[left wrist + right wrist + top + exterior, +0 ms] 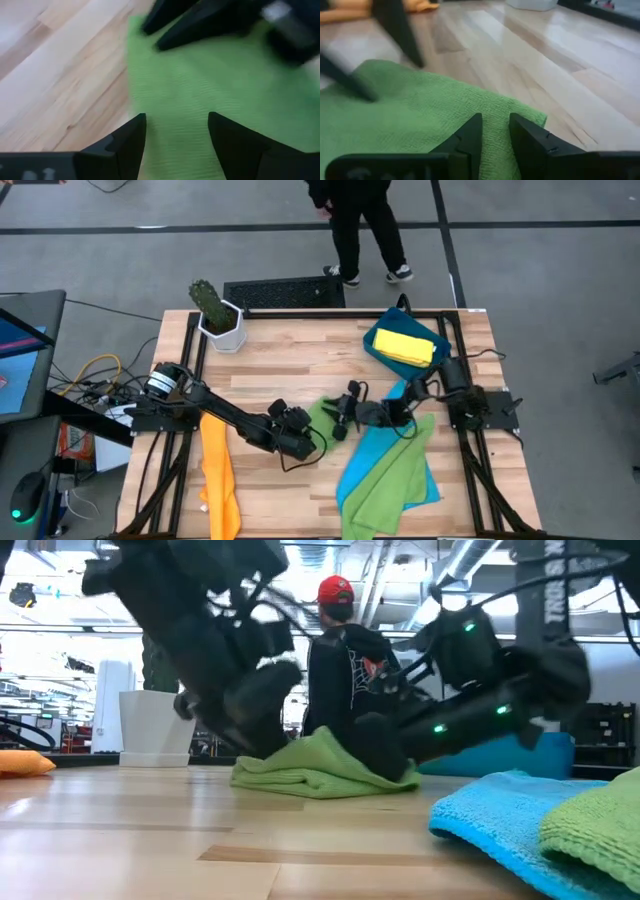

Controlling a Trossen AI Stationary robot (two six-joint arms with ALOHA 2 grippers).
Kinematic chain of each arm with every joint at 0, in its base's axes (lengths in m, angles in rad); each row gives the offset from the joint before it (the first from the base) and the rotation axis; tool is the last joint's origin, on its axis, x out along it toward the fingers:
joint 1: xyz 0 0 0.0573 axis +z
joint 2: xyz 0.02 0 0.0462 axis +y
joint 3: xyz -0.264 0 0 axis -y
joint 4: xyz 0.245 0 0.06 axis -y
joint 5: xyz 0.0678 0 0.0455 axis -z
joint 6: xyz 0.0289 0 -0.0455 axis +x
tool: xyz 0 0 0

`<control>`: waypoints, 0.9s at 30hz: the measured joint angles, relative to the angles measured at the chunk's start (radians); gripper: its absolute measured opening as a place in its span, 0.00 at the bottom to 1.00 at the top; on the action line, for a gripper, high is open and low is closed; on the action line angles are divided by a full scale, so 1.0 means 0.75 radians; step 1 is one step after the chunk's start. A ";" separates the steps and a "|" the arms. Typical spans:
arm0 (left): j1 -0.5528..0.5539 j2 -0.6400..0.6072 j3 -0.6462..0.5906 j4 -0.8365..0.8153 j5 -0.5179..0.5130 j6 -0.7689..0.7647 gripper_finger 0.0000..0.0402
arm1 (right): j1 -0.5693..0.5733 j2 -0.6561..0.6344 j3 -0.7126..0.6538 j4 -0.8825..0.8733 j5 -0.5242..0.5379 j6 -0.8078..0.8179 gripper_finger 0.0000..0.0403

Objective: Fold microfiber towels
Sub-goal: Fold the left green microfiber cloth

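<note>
The table (300,360) is a light butcher-block wood top on a dark frame, standing on a grey floor crossed by dark lines. At its far left corner sits a white pot with a cactus (215,315); a person (360,225) in dark clothes stands beyond the far edge, and the low view shows a bright room with ceiling lights behind.

A small lime green towel (322,418) lies bunched mid-table. The left gripper (175,135) hangs just above it with its fingers spread and nothing between them. The right gripper (495,132) meets it from the opposite side, its fingers narrowly parted over the cloth's edge; I cannot tell whether it grips the cloth.

An orange towel (218,475) drapes over the near left edge. A blue towel (375,455) lies near right under a second green towel (390,485). A yellow towel (408,345) rests in a dark-blue tray (372,340) at far right
</note>
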 joint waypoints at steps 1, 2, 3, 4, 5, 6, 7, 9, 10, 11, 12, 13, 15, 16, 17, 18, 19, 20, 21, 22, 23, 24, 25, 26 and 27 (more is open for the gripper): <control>-0.005 -0.020 0.006 -0.004 0.001 0.000 0.52 | -0.018 0.010 0.007 0.001 -0.013 0.018 0.31; -0.011 -0.040 0.013 -0.003 -0.009 0.000 0.52 | -0.032 0.025 0.014 0.012 -0.029 0.035 0.31; -0.022 -0.059 0.019 0.009 -0.030 0.001 0.52 | -0.043 0.032 0.018 0.012 -0.039 0.046 0.31; -0.034 -0.074 0.025 0.016 -0.059 0.006 0.52 | -0.051 0.030 0.020 0.007 -0.049 0.055 0.31; -0.048 -0.084 0.027 0.034 -0.097 0.025 0.52 | -0.054 0.029 0.018 0.004 -0.053 0.059 0.31; -0.065 -0.090 0.027 0.056 -0.137 0.048 0.52 | -0.057 0.029 0.018 0.002 -0.053 0.059 0.31; -0.082 -0.090 0.027 0.076 -0.180 0.071 0.52 | -0.058 0.026 0.017 0.001 -0.056 0.060 0.31; -0.104 -0.077 0.015 0.163 -0.224 0.109 0.52 | -0.059 0.010 0.017 -0.020 -0.059 0.053 0.31; -0.108 -0.060 0.005 0.208 -0.219 0.125 0.52 | -0.059 0.009 0.017 -0.023 -0.058 0.052 0.31; -0.110 -0.036 -0.005 0.264 -0.196 0.142 0.52 | -0.059 0.009 0.018 -0.023 -0.058 0.051 0.31; -0.109 -0.009 -0.013 0.321 -0.168 0.165 0.52 | -0.059 0.009 0.017 -0.022 -0.058 0.051 0.31; -0.109 0.022 -0.016 0.372 -0.149 0.192 0.52 | -0.058 0.009 0.017 -0.019 -0.058 0.051 0.31; -0.111 0.072 -0.016 0.486 -0.104 0.236 0.52 | -0.058 0.009 0.017 -0.020 -0.058 0.051 0.31; -0.113 0.098 -0.015 0.523 -0.092 0.242 0.52 | -0.058 0.009 0.017 -0.019 -0.058 0.052 0.31; -0.113 0.120 -0.013 0.542 -0.069 0.239 0.52 | -0.058 0.009 0.017 -0.022 -0.058 0.052 0.31; -0.114 0.138 -0.015 0.531 -0.056 0.224 0.52 | -0.057 0.009 0.017 -0.023 -0.058 0.051 0.31; -0.116 0.156 -0.016 0.527 -0.051 0.210 0.52 | -0.056 0.009 0.017 -0.021 -0.057 0.049 0.31; -0.116 0.171 -0.016 0.531 -0.038 0.199 0.52 | -0.056 0.006 0.014 -0.019 -0.058 0.035 0.31; -0.119 0.184 -0.016 0.525 -0.038 0.190 0.52 | -0.051 -0.015 0.007 -0.029 -0.057 0.019 0.31; -0.121 0.196 -0.015 0.537 -0.034 0.183 0.52 | -0.045 -0.038 -0.006 -0.037 -0.050 0.001 0.31; -0.123 0.203 -0.015 0.536 -0.035 0.179 0.52 | -0.040 -0.055 -0.011 -0.044 -0.041 -0.019 0.31; -0.126 0.204 -0.015 0.533 -0.035 0.172 0.52 | -0.037 -0.085 -0.021 -0.050 -0.038 -0.039 0.31; -0.129 0.204 -0.014 0.533 -0.035 0.165 0.52 | -0.032 -0.120 -0.034 -0.045 -0.029 -0.052 0.31; -0.131 0.204 -0.014 0.528 -0.038 0.163 0.52 | -0.030 -0.154 -0.035 -0.023 -0.033 -0.061 0.31; -0.132 0.204 -0.014 0.530 -0.037 0.163 0.52 | -0.029 -0.197 -0.051 -0.013 -0.031 -0.066 0.31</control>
